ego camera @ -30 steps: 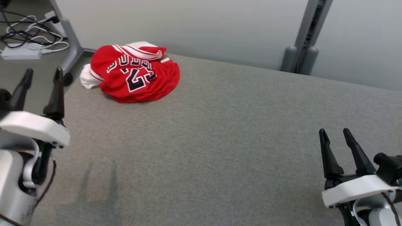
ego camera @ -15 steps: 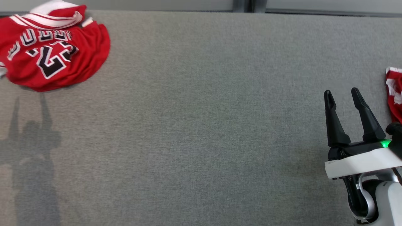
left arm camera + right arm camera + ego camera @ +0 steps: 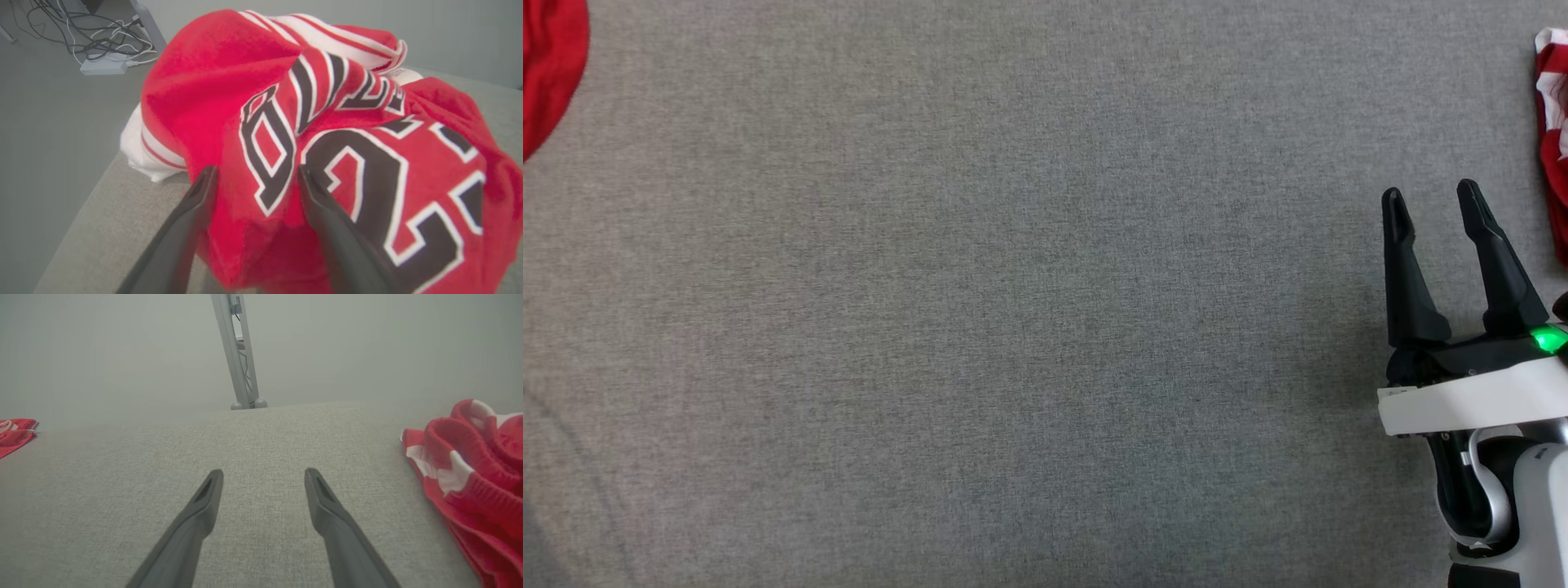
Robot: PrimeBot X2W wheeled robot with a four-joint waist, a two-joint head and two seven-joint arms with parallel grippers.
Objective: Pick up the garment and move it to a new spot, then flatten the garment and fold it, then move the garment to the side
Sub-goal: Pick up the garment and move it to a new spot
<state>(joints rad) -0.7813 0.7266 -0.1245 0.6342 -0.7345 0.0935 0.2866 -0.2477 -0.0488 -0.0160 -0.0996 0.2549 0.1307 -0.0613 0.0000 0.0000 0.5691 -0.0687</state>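
1. The red jersey [image 3: 327, 163] lies crumpled in a heap at the left end of the grey fabric surface [image 3: 1013, 327]. Its black-and-white lettering and numerals face up, and a white part sits right at the surface's edge.
2. In the head view only a sliver of that jersey [image 3: 551, 65] peeks in at the surface's upper left corner.
3. The left gripper [image 3: 256, 171] is low over the surface at the jersey's near side. Its jaws are spread wide, and red cloth shows between the two dark fingers [image 3: 184, 228]. I cannot tell whether they touch the fabric.
4. The right gripper [image 3: 1430, 193] is over the surface's right side. Its jaws are spread wide too, with bare grey fabric between them and nothing held.
5. A second red-and-white knit garment [image 3: 470, 473] is bunched at the surface's right end, just right of the right gripper [image 3: 264, 473].
6. Off the surface's left edge, tangled cables and a white power adapter [image 3: 104, 65] lie on the floor.
7. A grey metal post [image 3: 241, 355] rises behind the surface's far edge.
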